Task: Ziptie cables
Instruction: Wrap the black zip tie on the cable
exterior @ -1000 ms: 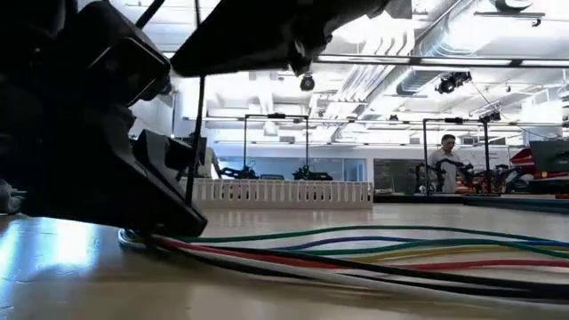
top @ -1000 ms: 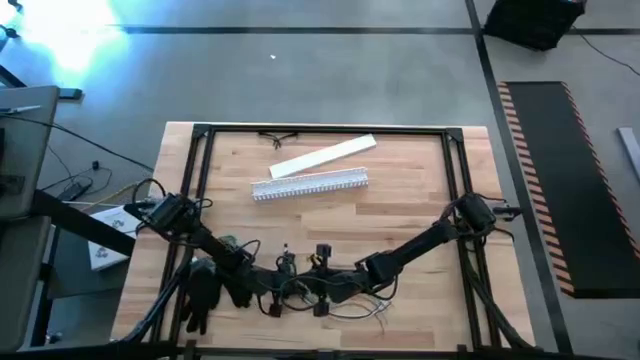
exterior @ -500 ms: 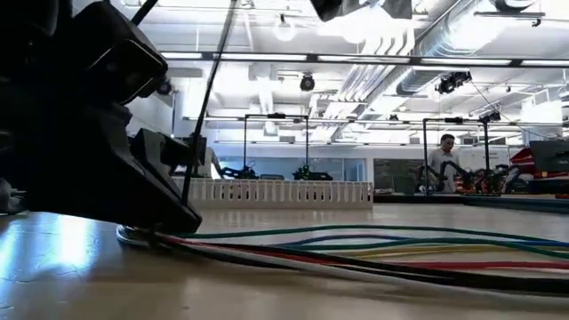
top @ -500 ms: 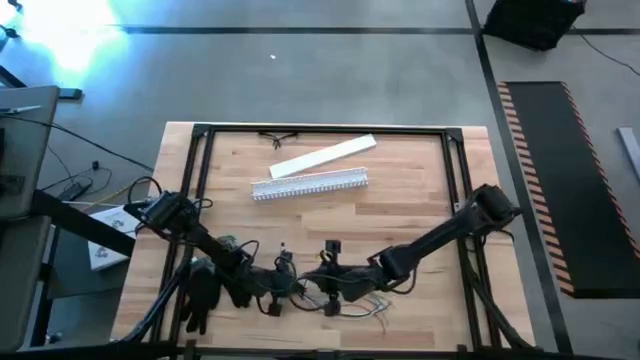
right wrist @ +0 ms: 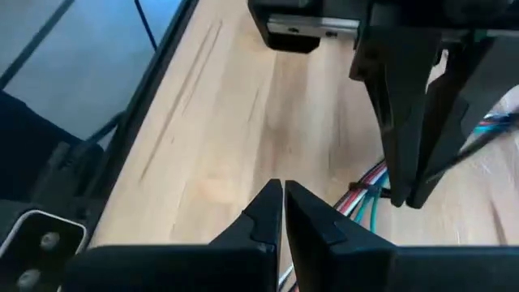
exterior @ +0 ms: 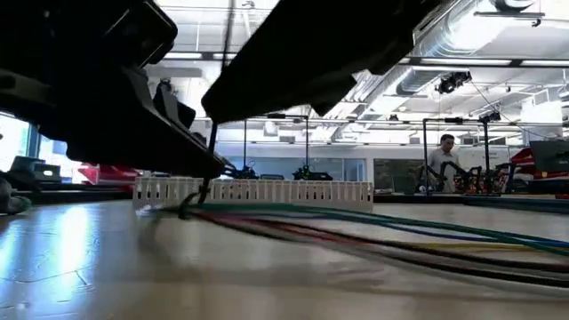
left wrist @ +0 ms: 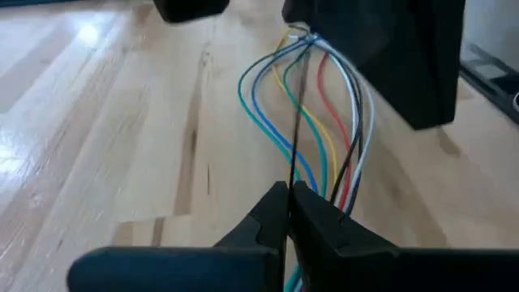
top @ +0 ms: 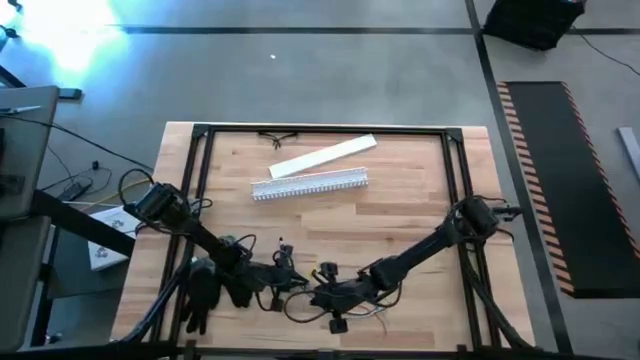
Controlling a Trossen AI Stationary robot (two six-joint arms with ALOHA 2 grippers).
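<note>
The cables (left wrist: pixel 324 122), thin blue, green, yellow, red, white and black wires, lie on the wooden table near its front edge (top: pixel 365 312) and trail off along it in the low view (exterior: pixel 356 233). In the left wrist view they fan out from one point below the right arm. My left gripper (top: pixel 283 283) is shut (left wrist: pixel 288 199) just beside them. My right gripper (top: pixel 318 296) faces it at close range, its fingers shut (right wrist: pixel 282 199). The wires (right wrist: pixel 365 199) run beside and below its fingers; whether it touches them I cannot tell. My left gripper pinches a thin black strand (left wrist: pixel 292 162) between its two fingertips. The strand runs straight and taut from the fingers toward the point where the wires meet (left wrist: pixel 302 39). The coloured wires pass beside the fingers, lying on the table.
A long white slotted channel (top: pixel 310 185) and a flat white strip (top: pixel 323 157) lie toward the far side of the table. A black frame (top: pixel 330 128) borders the table. Bare wood lies between the channel and the grippers. A person (exterior: pixel 447 160) sits in the room beyond.
My right gripper has come toward the near edge. In the low view the left gripper has risen off the table, and the cables' left end has shifted away from the camera with it.
</note>
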